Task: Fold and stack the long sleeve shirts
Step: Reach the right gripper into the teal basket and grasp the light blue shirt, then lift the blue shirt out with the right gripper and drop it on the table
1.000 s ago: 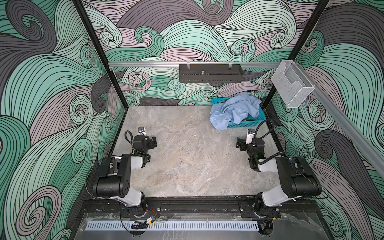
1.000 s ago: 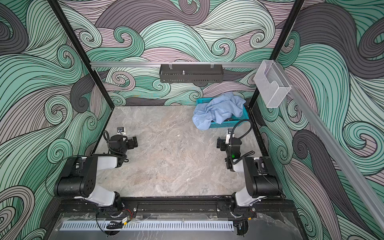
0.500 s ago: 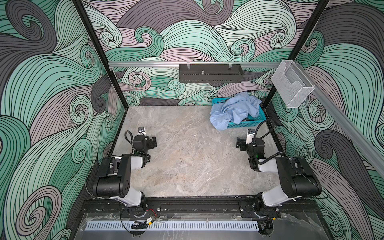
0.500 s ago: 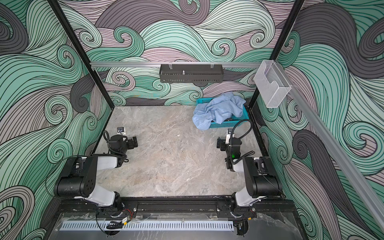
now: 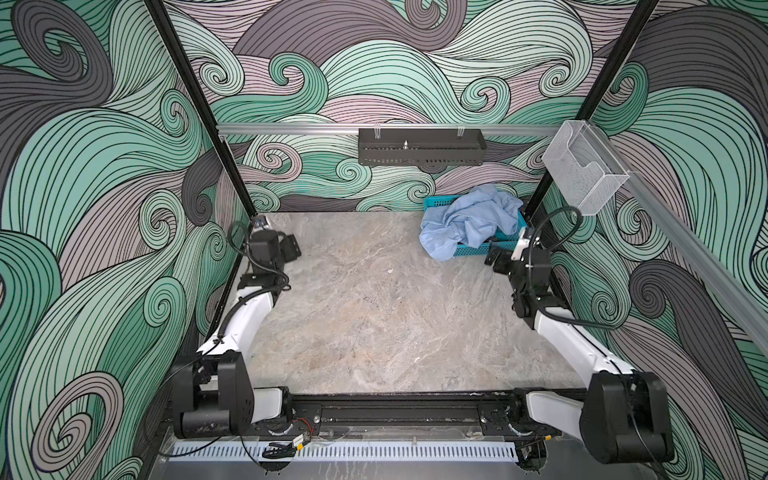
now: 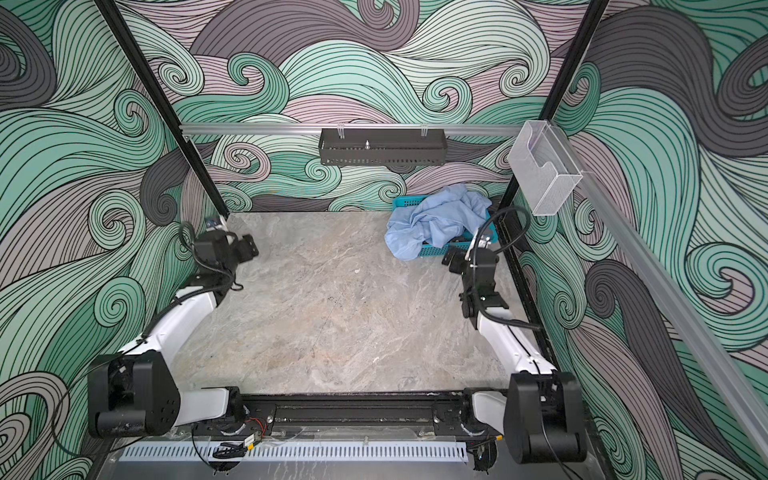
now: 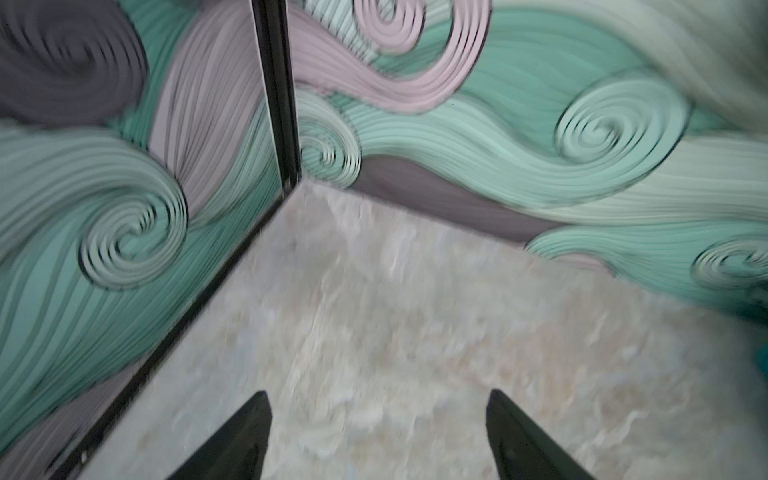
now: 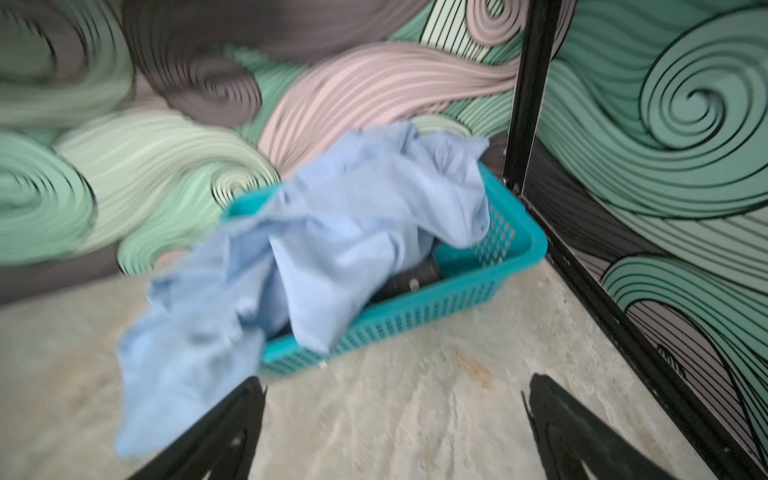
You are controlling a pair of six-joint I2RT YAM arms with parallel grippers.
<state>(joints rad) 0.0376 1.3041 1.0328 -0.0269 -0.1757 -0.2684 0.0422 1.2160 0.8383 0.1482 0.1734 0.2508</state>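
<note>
Your light blue long sleeve shirt (image 5: 469, 220) lies crumpled in the teal mesh basket (image 5: 473, 249) at the far right corner of the table (image 5: 374, 311), one end spilling over the rim. Your right gripper (image 8: 397, 378) hovers near the basket, jaws spread wide and empty. Your left gripper (image 7: 377, 392), likewise parted and empty, faces the far left corner.

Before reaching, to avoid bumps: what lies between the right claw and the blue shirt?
Only bare table, seen in the right wrist view, between the open right claw and the shirt.
</note>
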